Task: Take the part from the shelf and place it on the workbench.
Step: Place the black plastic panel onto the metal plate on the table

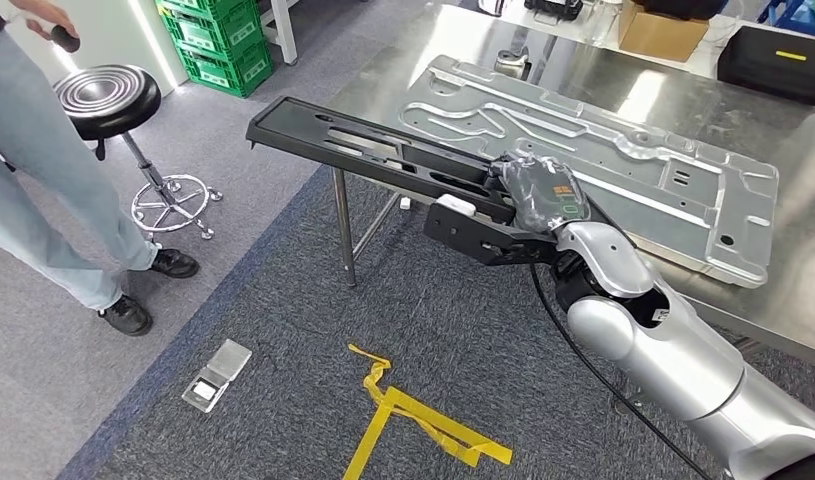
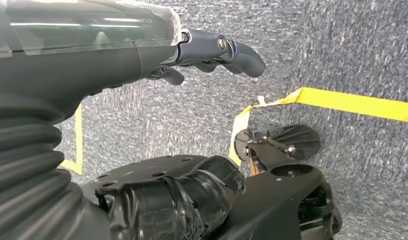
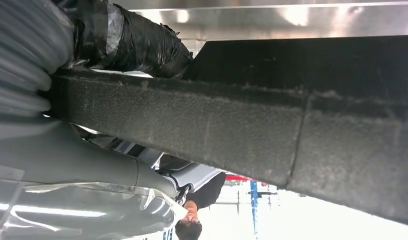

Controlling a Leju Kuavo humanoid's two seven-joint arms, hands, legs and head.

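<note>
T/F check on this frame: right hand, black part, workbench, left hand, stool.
1. The right hand holds the long black part. True.
2. The black part lies flat on the workbench. False: it is held in the air, its far end reaching out past the bench edge over the carpet.
3. A large silver metal plate lies on the workbench. True.
4. The left hand grips the part too. False: its fingers hang over the carpet with nothing in them.
5. The black stool stands on the workbench. False: it stands on the floor beside a person.
</note>
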